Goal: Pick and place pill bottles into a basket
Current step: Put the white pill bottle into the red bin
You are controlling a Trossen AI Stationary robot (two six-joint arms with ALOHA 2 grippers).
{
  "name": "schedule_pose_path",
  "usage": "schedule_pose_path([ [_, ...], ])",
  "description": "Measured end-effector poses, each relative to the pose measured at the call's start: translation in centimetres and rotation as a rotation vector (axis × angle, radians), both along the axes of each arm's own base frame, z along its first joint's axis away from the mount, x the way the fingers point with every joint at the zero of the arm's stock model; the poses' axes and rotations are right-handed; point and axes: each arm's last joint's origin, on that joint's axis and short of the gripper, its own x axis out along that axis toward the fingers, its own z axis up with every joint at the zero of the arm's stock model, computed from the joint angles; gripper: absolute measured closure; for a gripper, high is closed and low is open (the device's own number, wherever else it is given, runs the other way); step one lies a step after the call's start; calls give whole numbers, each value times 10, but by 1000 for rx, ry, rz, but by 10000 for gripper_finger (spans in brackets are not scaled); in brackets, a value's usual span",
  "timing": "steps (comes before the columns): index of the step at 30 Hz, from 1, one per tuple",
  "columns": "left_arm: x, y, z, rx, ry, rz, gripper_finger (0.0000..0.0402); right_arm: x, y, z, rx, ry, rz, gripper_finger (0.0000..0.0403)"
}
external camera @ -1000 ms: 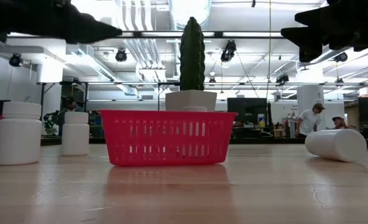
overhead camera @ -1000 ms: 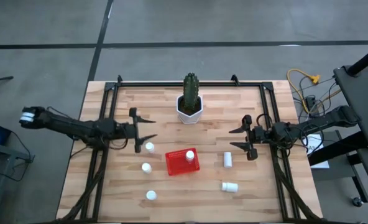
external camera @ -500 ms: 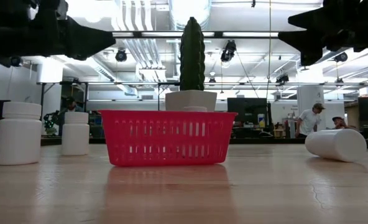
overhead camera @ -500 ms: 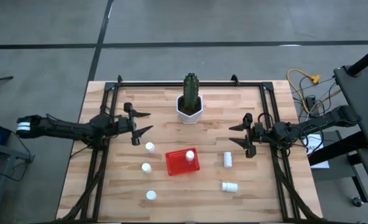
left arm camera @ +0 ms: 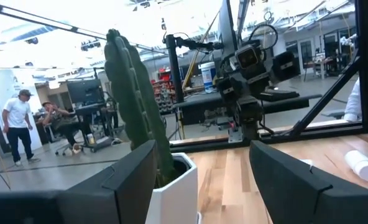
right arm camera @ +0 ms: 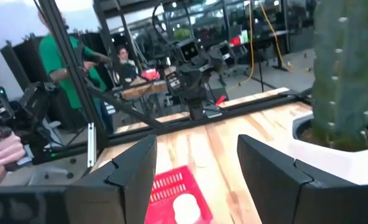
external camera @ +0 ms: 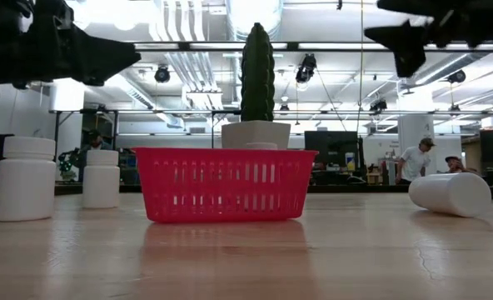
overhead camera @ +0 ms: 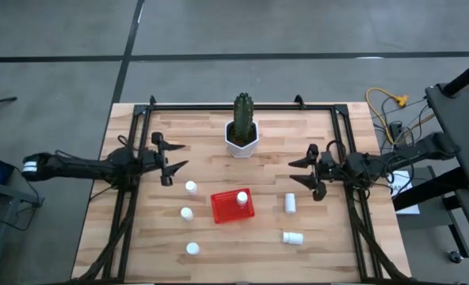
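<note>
High view: wooden tabletop (overhead camera: 242, 241). Red basket (overhead camera: 226, 210) at centre, one pill bottle (overhead camera: 242, 198) inside. Left of it, three upright bottles (overhead camera: 191, 188); right of it, two lying bottles (overhead camera: 292, 237). Cactus pot (overhead camera: 241, 139) above centre. Left gripper (overhead camera: 173, 157) at centre left, fingers spread, empty. Right gripper (overhead camera: 300, 171) at centre right, fingers spread, empty.

Low view: basket mid-frame, two upright bottles at left, lying bottle (external camera: 449, 193) at right; both grippers at the top corners.

Wrist views: each shows the cactus (left arm camera: 137, 106); right wrist view shows the basket (right arm camera: 174, 196) at lower centre.
</note>
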Motion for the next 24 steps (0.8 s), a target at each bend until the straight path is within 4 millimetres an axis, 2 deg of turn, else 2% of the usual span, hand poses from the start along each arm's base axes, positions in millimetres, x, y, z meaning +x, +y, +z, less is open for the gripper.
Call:
schedule_pose_path([
  [6,-6,0,0,-2,9,8,164,35,13,28,19,174,22,188],
  [13,-14,-1,5,6,-53,10,164,78,27,68,103,530,-25,188],
  [19,-20,-1,8,15,-94,12,164,95,34,105,222,744,-134,188],
  [24,-24,-1,11,57,-125,26,164,98,40,129,338,888,-240,188],
])
